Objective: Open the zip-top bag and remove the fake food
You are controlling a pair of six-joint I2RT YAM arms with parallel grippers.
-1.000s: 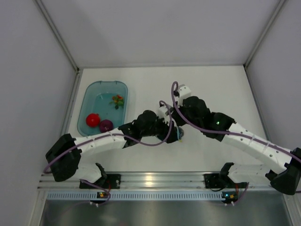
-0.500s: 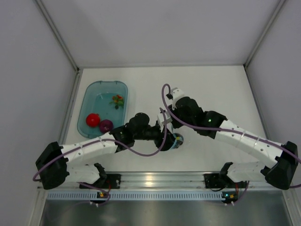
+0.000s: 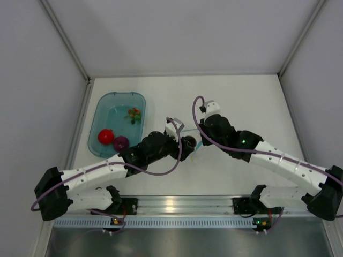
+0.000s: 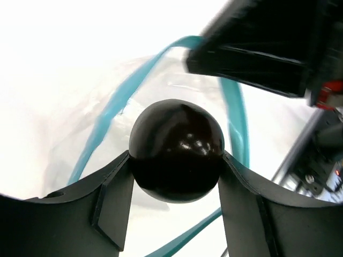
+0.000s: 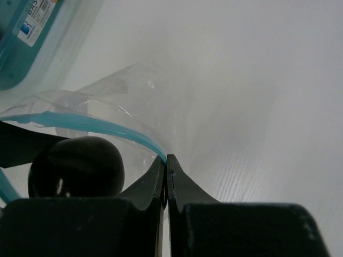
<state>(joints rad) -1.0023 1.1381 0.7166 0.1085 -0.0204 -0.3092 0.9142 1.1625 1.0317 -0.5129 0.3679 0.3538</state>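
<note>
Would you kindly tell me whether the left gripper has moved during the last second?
Yes. In the top view the left gripper, shut on the dark glossy toy ball, has shifted left, closer to the translucent teal plastic tub.

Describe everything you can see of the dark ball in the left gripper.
The dark ball is a glossy, near-black sphere, seemingly hard plastic. The left gripper clamps it at its sides, one finger each. Behind it gapes the open zip-top bag, its blue zip strip looping around the ball's outline. The right gripper pinches that strip beside it.
</note>
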